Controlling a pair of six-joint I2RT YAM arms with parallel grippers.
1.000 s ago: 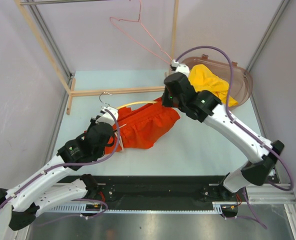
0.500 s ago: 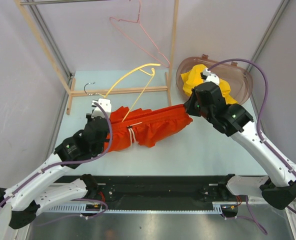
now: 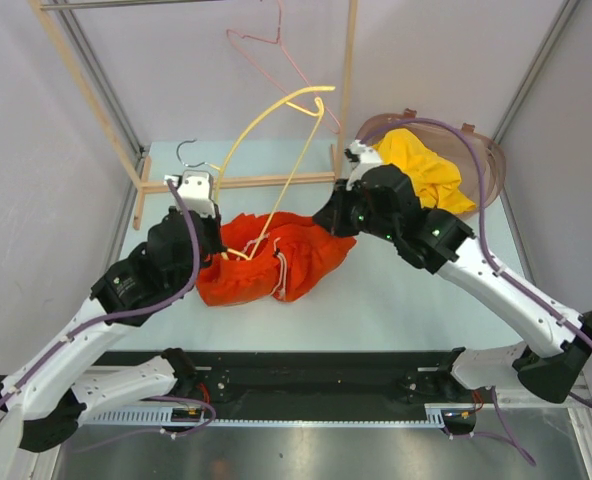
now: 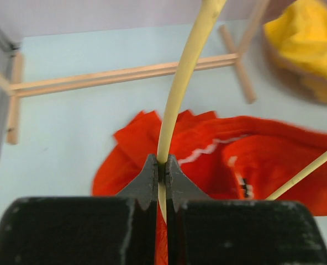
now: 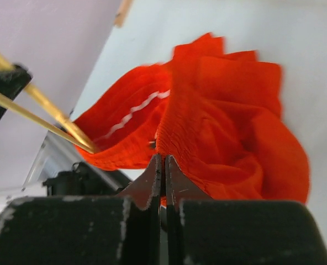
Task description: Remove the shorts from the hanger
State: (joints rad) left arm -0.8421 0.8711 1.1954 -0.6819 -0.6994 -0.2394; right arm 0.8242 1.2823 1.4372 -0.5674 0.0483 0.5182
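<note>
The orange-red shorts (image 3: 266, 268) hang bunched above the table with a pale drawstring showing, still threaded on the yellow hanger (image 3: 276, 110), which stands tilted up above them. My left gripper (image 3: 216, 245) is shut on the hanger's rod (image 4: 177, 94), with the shorts (image 4: 224, 160) just below it. My right gripper (image 3: 328, 226) is shut on the elastic waist of the orange-red shorts (image 5: 224, 127). The hanger's rods (image 5: 39, 107) show at the left of the right wrist view. The yellow shorts (image 3: 428, 170) lie in a brown basket (image 3: 481, 150) at the back right and also show in the left wrist view (image 4: 307, 38).
A wooden rack frame (image 3: 236, 182) stands on the table's back left, with its uprights against the wall. A pink wire hanger (image 3: 276, 55) hangs above the back. Grey walls close in both sides.
My right gripper has moved left with the waist, bunching the orange-red shorts together. My left gripper has moved back and raised the yellow hanger more upright.
</note>
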